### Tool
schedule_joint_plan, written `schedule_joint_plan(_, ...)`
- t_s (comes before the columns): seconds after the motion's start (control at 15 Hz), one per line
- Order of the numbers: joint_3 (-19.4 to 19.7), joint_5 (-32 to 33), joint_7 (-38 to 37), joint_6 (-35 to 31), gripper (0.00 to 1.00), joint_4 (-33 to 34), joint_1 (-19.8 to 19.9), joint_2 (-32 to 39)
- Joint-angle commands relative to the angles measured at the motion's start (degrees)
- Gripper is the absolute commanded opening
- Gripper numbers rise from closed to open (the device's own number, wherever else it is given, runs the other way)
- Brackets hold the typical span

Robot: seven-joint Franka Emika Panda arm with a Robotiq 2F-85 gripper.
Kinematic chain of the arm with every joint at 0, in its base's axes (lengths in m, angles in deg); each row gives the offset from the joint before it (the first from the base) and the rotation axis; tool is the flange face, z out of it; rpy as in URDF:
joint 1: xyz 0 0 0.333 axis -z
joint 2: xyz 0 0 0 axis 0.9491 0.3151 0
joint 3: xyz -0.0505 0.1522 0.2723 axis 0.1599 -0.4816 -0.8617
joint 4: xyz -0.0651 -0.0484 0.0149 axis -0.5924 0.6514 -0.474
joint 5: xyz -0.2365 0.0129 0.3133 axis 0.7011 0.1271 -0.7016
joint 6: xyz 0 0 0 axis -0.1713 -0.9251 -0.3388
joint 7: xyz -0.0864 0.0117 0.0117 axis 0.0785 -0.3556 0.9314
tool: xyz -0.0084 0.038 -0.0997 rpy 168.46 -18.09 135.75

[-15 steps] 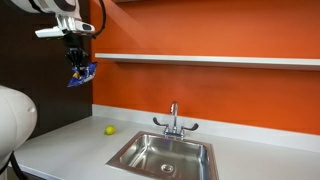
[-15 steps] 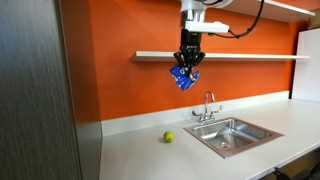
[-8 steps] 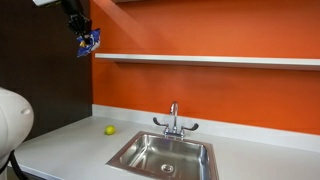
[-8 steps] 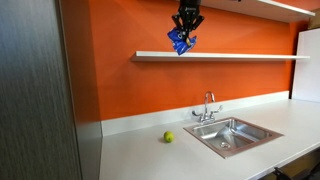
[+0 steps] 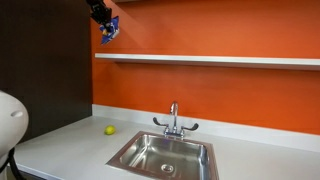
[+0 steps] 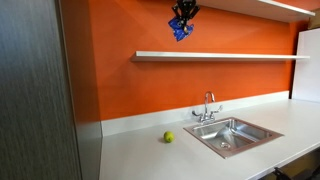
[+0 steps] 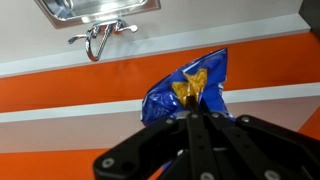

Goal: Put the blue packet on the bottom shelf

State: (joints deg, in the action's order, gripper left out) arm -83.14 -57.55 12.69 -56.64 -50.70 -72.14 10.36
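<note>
My gripper [image 5: 101,15] is shut on the blue packet [image 5: 109,29], a crumpled blue foil packet with yellow marks. It hangs high at the top of both exterior views [image 6: 181,29], above the left end of the bottom shelf [image 5: 200,60], a long thin white shelf on the orange wall, also seen in the exterior view [image 6: 220,56]. In the wrist view the packet [image 7: 185,90] sits between my closed fingers [image 7: 196,118], with the white shelf [image 7: 70,112] as a stripe behind it.
A small yellow-green fruit [image 5: 109,129] lies on the grey counter, also in the exterior view [image 6: 168,137]. A steel sink [image 5: 165,155] with a faucet [image 5: 174,120] is set in the counter. A higher shelf edge [image 6: 280,8] runs at the top. A dark cabinet [image 6: 35,90] stands beside the wall.
My gripper has risen with the blue packet from below shelf level to above the bottom shelf, and has moved toward the orange wall.
</note>
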Motion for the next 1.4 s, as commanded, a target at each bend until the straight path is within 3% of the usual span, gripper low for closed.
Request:
schedule_joint_plan(0.0,0.75,3.23,1.32,2.53,0.00,11.44,0.68,10.26)
schedule_joint_plan(0.47,4.49,3.51,3.40,3.93,0.00,26.39,-2.18,24.98)
schedule_joint_plan(1.0,7.82,2.01,4.30,6.31,0.00,40.94,-6.65,36.98)
schedule_joint_plan(1.07,6.40,2.23,3.90,6.39,0.00,41.53,-5.37,37.75)
schedule_joint_plan(1.13,6.59,2.29,3.80,6.87,0.26,42.56,-5.52,38.61)
schedule_joint_plan(1.2,6.61,2.35,3.79,7.12,0.27,43.22,-5.50,39.25)
schedule_joint_plan(1.33,6.71,2.59,3.37,7.85,0.41,44.38,-5.55,40.20)
